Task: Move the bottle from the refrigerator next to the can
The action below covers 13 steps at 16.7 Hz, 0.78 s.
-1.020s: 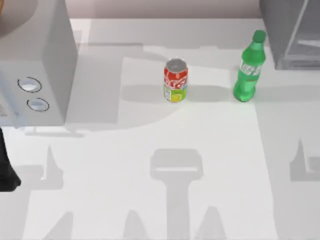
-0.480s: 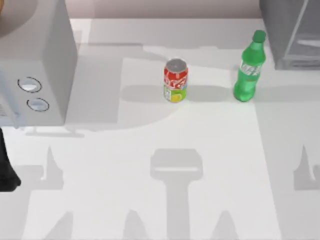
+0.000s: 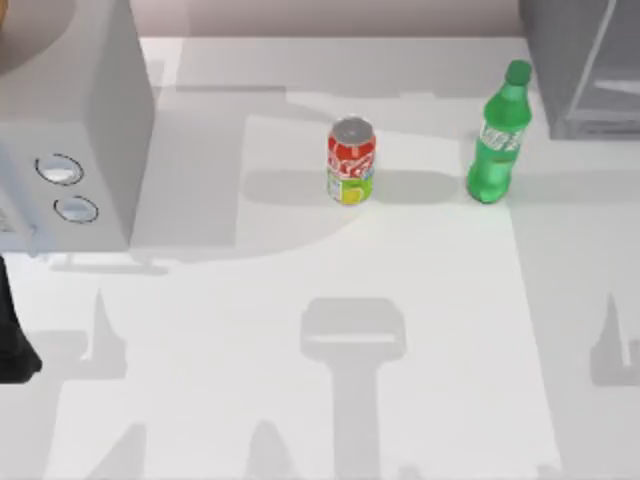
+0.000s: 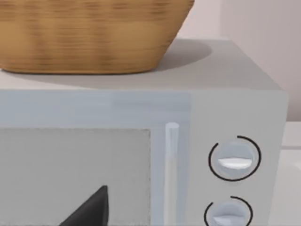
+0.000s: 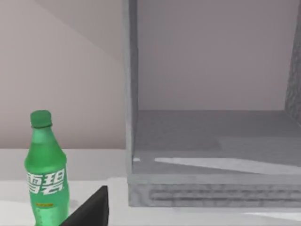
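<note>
The green bottle stands upright on the table, outside the refrigerator and just left of its front corner. The red can stands upright near the table's middle back, a clear gap to the bottle's left. In the right wrist view the bottle is close ahead, beside the refrigerator, whose inside is bare. A dark part of my right gripper shows low in that view, apart from the bottle. My left gripper faces the microwave front; that arm is parked at the table's left edge.
A grey microwave with two round knobs fills the back left corner, and a wicker basket sits on top of it. Open white table lies in front of the can and bottle.
The arm shadows at the lower right of the table have drifted right and down. The bottle, the can and the left arm have not moved.
</note>
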### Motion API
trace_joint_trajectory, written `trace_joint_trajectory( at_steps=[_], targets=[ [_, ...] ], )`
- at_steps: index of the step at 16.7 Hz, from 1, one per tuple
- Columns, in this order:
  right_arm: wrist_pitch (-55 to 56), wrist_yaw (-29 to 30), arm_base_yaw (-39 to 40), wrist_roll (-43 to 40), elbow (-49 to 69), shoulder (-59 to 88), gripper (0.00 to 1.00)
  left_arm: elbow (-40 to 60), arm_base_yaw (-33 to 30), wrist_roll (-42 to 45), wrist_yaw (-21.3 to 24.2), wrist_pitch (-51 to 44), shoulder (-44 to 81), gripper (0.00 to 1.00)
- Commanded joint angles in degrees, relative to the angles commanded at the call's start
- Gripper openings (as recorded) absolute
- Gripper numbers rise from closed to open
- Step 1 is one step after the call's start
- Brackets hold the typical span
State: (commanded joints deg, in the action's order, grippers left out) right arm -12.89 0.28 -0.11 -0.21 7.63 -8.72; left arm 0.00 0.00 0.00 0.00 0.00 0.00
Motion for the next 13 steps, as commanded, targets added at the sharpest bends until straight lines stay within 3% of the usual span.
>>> trace_joint_trajectory(
  at_steps=[13],
  targets=[
    [-62.28, -0.30, -0.05, -0.32, 26.05, -31.93, 1.00, 0.00, 0.00, 0.00, 0.00, 0.00, 0.00, 1.00]
  ],
)
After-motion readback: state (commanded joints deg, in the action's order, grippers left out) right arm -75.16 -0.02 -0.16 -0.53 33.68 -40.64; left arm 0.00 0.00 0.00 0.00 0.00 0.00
